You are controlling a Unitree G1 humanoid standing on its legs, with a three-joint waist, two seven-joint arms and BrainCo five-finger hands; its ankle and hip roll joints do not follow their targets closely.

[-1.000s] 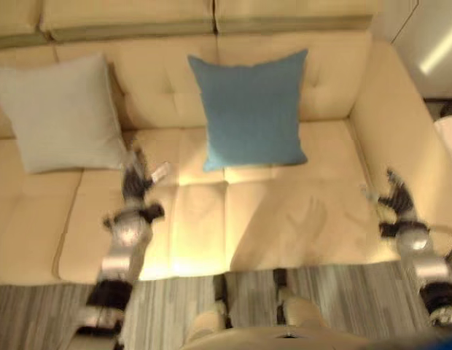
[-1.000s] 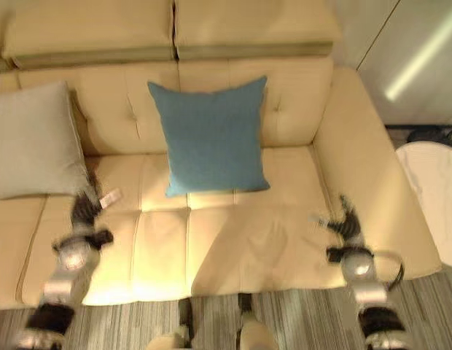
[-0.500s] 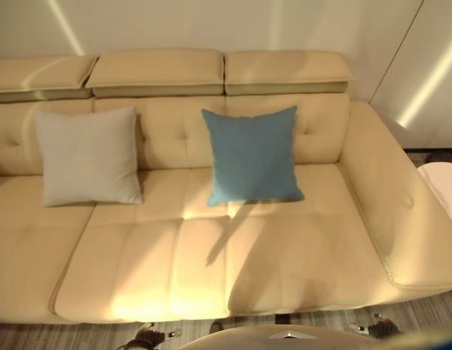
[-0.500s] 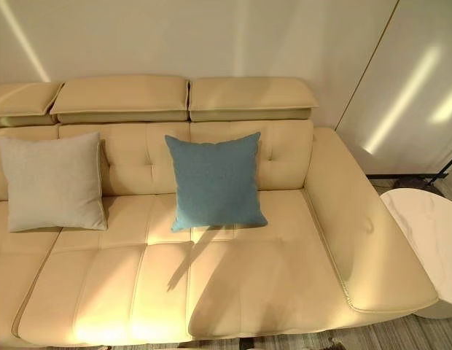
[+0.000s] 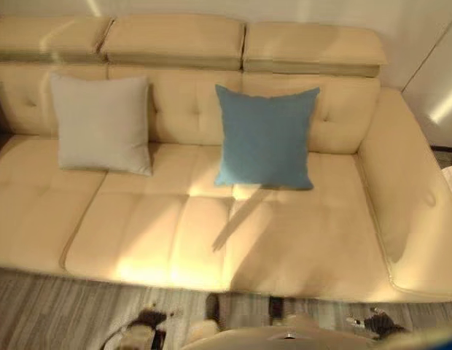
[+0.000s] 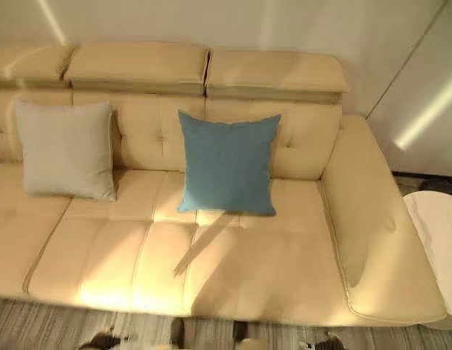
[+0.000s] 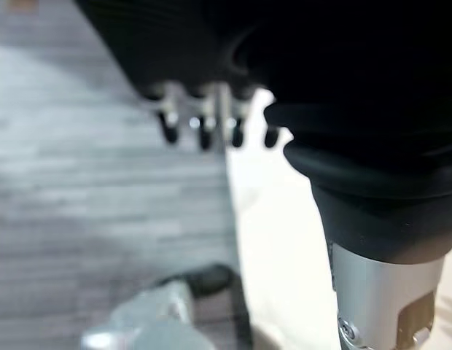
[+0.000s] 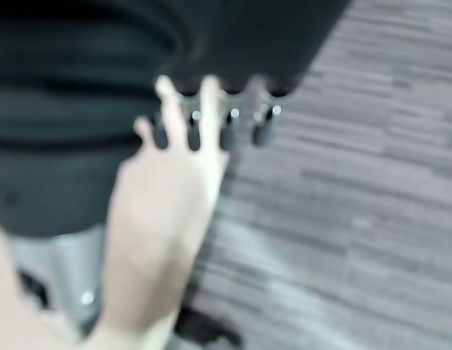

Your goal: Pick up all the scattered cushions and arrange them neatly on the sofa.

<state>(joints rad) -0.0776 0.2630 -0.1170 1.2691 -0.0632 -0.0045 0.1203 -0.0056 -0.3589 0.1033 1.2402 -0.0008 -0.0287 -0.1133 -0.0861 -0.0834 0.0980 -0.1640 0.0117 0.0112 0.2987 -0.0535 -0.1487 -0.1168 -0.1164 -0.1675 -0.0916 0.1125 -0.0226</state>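
Observation:
Two cushions stand upright against the backrest of a cream sofa. The light grey cushion is left of the middle, and the blue cushion leans at the centre. Both arms hang low in front of the sofa, over the floor. My left hand peeks in at the lower edge of the eye views, and its fingers hang straight and hold nothing. My right hand sits at the lower right, its fingers also loose and empty.
Grey striped flooring runs along the sofa's front edge. A white round side table stands beside the sofa's right arm. The seat in front of both cushions is bare.
Both hands have dropped from above the seat to below the sofa's front edge. The camera has swung up and partly back down. The cushions have not moved.

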